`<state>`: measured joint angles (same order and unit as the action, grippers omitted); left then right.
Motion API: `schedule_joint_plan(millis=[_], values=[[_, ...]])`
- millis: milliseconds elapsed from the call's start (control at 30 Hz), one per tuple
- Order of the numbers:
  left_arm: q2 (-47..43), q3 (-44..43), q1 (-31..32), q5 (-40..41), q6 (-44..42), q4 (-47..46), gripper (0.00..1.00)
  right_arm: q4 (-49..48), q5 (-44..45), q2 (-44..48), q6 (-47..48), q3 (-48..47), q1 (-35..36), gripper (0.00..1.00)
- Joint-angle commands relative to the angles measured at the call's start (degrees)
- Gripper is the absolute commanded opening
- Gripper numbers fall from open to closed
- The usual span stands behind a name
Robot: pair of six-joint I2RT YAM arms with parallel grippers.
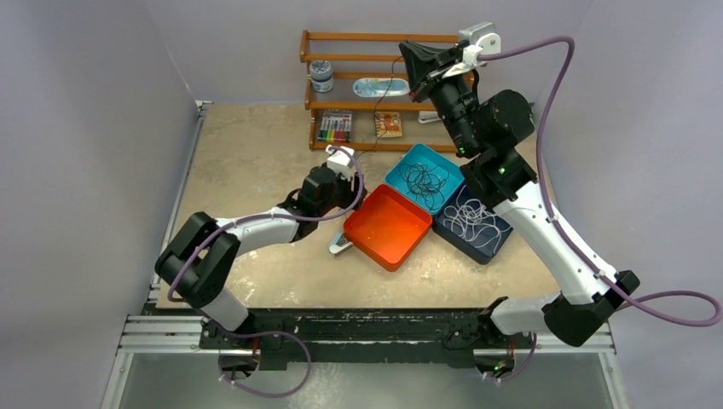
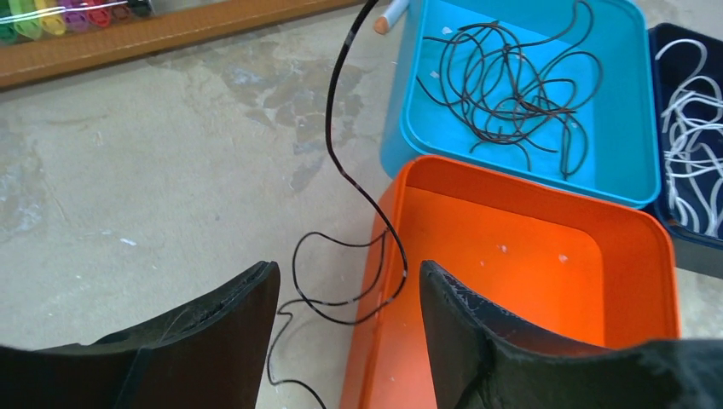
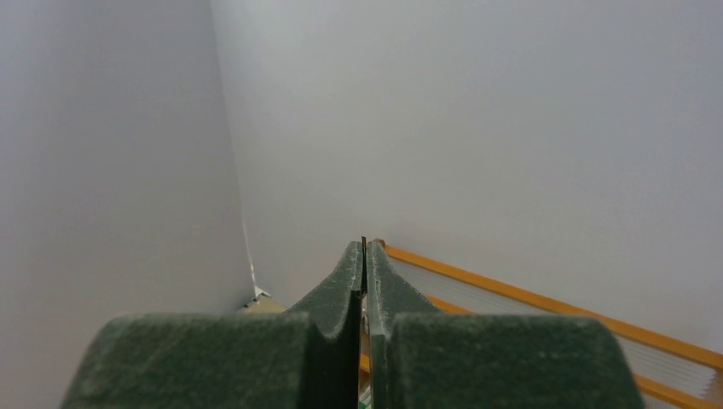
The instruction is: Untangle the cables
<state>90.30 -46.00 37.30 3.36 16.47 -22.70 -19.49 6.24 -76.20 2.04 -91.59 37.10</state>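
Beige surface (image 2: pixel 170 170), three trays. Sorting looks nearly done: black cables (image 2: pixel 511 81) fill the blue tray (image 2: pixel 622 128), white cables (image 2: pixel 695 162) the navy tray (image 2: pixel 695 256). The right pincer (image 3: pixel 364 251), raised, clamps one stray black cable (image 2: pixel 341 145); the left pincer (image 2: pixel 348 273) gapes around its loops beside the bare orange tray (image 2: pixel 529 256).

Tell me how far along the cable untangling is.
Looks sorted: black cables lie in the teal tray, white cables in the navy tray. In hand: the right jaws are shut on one black cable, lifted high; its tail loops on the table between the open left jaws. Left: freeing and binning it. The orange tray is empty.
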Motion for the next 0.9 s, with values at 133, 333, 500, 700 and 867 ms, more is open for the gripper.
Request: schedule_joint_plan(millis=[133,333,500,700,867], values=[[4.32,-4.42,0.67,2.45,-2.68,-3.09,0.57,-1.39,-1.29,1.85,-1.63,-0.03,-0.16,0.0],[6.53,-7.25,0.9,5.81,-1.79,-0.54,0.2,-1.34,-1.33,2.64,-1.79,0.61,-0.14,0.0],[1.37,-8.71,0.89,9.46,-0.56,3.98,0.0,-1.54,-0.52,5.1,-2.19,3.29,-0.12,0.0],[-9.06,-11.76,1.04,8.43,-0.4,11.39,0.0,0.06,3.37,9.52,-1.86,7.84,-0.14,0.0],[-13.45,-15.02,1.98,3.35,0.55,16.37,0.0,2.61,8.51,14.52,-1.02,12.74,-0.19,0.0]])
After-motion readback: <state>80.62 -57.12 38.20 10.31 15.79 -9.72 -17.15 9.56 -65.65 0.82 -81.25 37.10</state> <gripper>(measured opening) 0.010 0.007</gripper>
